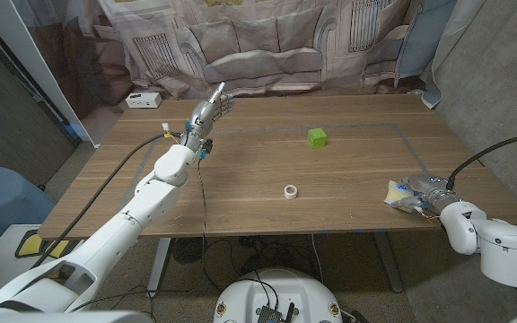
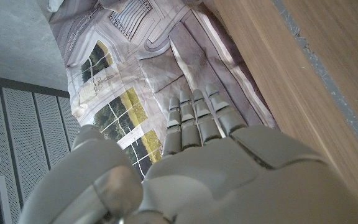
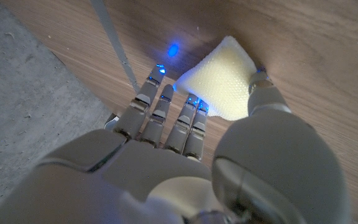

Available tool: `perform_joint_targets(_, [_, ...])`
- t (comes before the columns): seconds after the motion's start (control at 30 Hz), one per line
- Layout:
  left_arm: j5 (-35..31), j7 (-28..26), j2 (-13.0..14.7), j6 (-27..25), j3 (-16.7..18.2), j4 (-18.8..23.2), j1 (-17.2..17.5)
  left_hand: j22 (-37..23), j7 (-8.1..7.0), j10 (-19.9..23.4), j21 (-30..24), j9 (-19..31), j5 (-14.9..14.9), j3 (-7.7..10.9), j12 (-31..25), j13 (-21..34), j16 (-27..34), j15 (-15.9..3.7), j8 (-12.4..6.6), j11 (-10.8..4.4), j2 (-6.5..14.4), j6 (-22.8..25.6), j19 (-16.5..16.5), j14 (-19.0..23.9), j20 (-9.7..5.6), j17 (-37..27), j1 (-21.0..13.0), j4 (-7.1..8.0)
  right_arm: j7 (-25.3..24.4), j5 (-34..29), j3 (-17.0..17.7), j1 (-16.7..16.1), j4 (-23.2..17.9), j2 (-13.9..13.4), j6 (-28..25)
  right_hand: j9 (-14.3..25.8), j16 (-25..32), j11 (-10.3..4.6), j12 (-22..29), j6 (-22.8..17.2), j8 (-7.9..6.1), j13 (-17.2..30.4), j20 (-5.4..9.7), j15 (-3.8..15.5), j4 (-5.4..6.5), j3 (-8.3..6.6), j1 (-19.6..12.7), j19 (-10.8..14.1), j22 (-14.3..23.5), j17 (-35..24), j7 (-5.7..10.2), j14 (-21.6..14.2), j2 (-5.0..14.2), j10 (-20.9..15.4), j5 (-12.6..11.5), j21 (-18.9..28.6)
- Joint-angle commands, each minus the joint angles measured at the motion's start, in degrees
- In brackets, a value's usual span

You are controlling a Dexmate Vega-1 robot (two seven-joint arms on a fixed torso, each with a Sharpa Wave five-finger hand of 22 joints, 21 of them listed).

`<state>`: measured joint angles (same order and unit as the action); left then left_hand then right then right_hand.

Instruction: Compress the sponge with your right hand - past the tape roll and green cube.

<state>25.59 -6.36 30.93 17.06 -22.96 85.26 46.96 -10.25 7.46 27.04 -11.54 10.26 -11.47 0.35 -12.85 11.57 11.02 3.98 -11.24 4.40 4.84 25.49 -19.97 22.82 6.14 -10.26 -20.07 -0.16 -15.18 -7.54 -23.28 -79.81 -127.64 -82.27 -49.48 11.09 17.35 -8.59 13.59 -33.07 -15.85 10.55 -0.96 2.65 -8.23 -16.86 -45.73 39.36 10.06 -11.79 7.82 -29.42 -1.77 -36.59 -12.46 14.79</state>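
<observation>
One sponge (image 3: 219, 84) in R hand (image 1: 427, 195) grip (L hand (image 1: 207, 114) empty, fingers apart).

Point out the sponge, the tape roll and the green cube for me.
sponge (image 3: 219, 84), right wrist view, middle of its top face
tape roll (image 1: 290, 191), head view, its rim
green cube (image 1: 316, 136), head view, its top face

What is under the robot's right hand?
A pale yellow sponge on the wooden table. The right hand grips it; the part beneath the fingers is covered.
</observation>
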Motion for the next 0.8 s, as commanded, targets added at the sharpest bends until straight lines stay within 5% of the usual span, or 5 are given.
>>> perform_joint_targets(0.03, [0.0, -0.3, -0.1, 0.4, 0.3, 0.1, 0.5, -0.1, 0.11, 0.4, 0.0, 0.2, 0.2, -0.03, 0.2, 0.1, -0.1, -0.11, 0.22, 0.04, 0.4, 0.3, -0.4, 0.4, 0.05, -0.1, -0.2, -0.41, -7.0, 0.1, -1.4, 0.4, 1.0, 1.3, 1.0, 0.0, 2.4, -0.85, 0.9, -3.7, -1.18, 0.2, 1.27, 1.74, 0.02, -0.29, -0.5, 4.5, 0.5, -1.1, 0.38, -6.0, 1.04, -4.1, -0.3, 1.6])
perform_joint_targets(0.27, [0.2, -0.4, 0.0, 0.6, 0.5, 0.2, 0.8, -0.1, 0.19, 0.4, 0.0, 0.2, 0.2, -0.03, 0.2, 0.1, -0.1, -0.06, 0.21, -0.13, 0.5, 0.3, -0.4, 0.4, 0.11, -0.1, -0.2, -0.43, -8.2, -0.2, -1.6, 0.6, 1.1, 1.8, 0.7, -0.1, 5.1, -3.23, 1.8, -10.8, -2.94, 0.2, 2.92, 4.27, -0.23, -0.04, -1.4, 9.7, 0.9, -2.3, 2.68, -12.7, 1.52, -10.2, 0.1, 3.6])
perform_joint_targets(0.8, [0.4, 0.2, -0.6, 1.2, 0.4, -1.3, 0.0, -0.1, 0.19, 0.4, 0.0, 0.2, 0.2, -0.03, 0.2, 0.1, -0.1, -0.08, 0.18, -0.08, 0.5, 0.5, -0.4, 0.5, 0.12, -0.1, -0.2, -0.47, -15.3, 0.9, 1.2, -2.4, 0.9, 2.9, 1.0, -0.2, 5.0, -2.8, 1.7, -11.8, -2.89, 0.2, 3.28, 4.73, -0.32, -0.17, -1.9, 10.2, 0.9, -2.4, 2.39, -13.5, 1.68, -11.5, 0.2, 3.8])
